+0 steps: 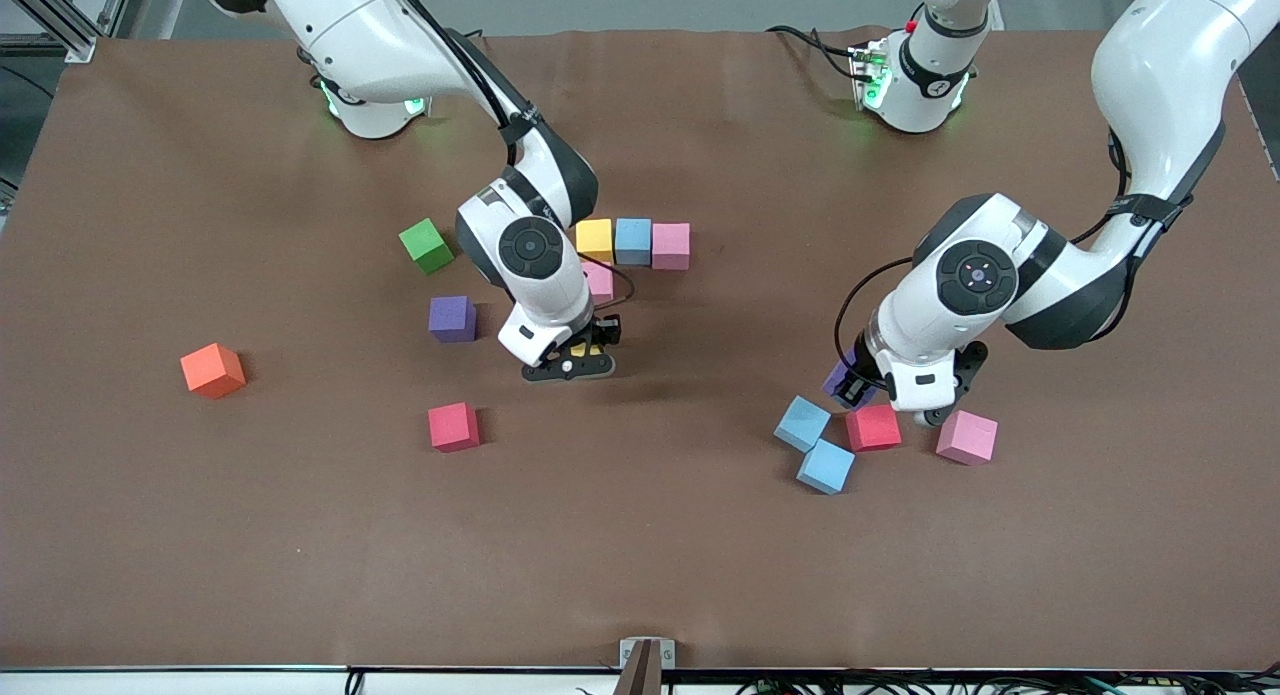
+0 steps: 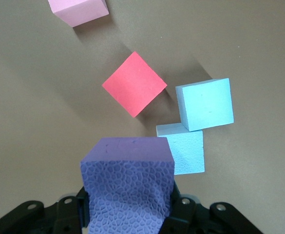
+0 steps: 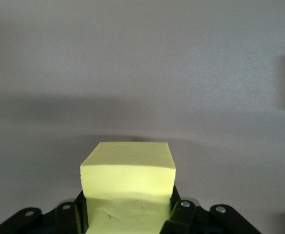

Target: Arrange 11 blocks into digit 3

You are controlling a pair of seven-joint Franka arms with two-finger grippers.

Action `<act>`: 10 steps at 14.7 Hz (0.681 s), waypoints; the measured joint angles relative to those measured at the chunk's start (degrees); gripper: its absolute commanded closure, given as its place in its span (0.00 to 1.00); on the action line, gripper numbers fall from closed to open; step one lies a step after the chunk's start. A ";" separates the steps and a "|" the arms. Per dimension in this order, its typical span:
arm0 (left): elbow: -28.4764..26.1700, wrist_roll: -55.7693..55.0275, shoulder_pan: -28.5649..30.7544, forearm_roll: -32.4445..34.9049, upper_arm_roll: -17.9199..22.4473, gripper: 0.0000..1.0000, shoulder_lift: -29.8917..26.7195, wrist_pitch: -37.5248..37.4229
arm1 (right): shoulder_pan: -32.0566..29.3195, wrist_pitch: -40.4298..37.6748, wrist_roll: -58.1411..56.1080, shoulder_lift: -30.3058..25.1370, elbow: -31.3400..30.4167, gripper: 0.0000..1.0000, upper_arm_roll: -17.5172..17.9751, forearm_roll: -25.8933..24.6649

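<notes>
Left gripper (image 1: 848, 385) — clamped on purple cube (image 2: 127, 183), over red cube (image 1: 873, 427) by two blue cubes (image 1: 802, 423). Right gripper (image 1: 570, 360) — holding yellow cube (image 3: 127, 185) aloft near the yellow-blue-pink row (image 1: 632, 241); green cube (image 1: 426, 245) beside.

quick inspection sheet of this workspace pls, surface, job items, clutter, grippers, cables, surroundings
surface: brown mat-covered table, no spills seen
job's things: row of yellow, light blue and pink foam cubes, another pink cube touching the yellow one on the side nearer the front camera; loose purple cube and red cube; cluster of two light blue cubes, a red cube and a pink cube
clutter: green foam cube, orange foam cube
grippers: left gripper shut on a purple cube by the cluster; right gripper shut on a yellow cube below the row
cables: black cable looped at the left wrist, cables along the table edge
surroundings: metal frame
</notes>
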 measured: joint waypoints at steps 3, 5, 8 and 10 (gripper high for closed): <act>0.00 0.00 -0.12 0.00 0.00 0.47 0.00 0.00 | 0.03 2.87 0.03 0.61 -2.01 0.99 -0.01 -0.01; 0.00 0.00 -0.18 0.00 0.00 0.47 0.00 0.00 | 0.30 3.71 0.28 0.97 -3.11 0.99 -0.01 -0.02; 0.04 0.00 -0.20 0.00 0.00 0.47 0.00 0.00 | 1.02 4.10 1.28 1.02 -3.98 0.99 -0.01 -0.04; 0.07 0.00 -0.20 0.00 0.00 0.47 0.00 0.00 | 1.49 4.14 2.18 1.02 -4.08 0.99 -0.01 -0.04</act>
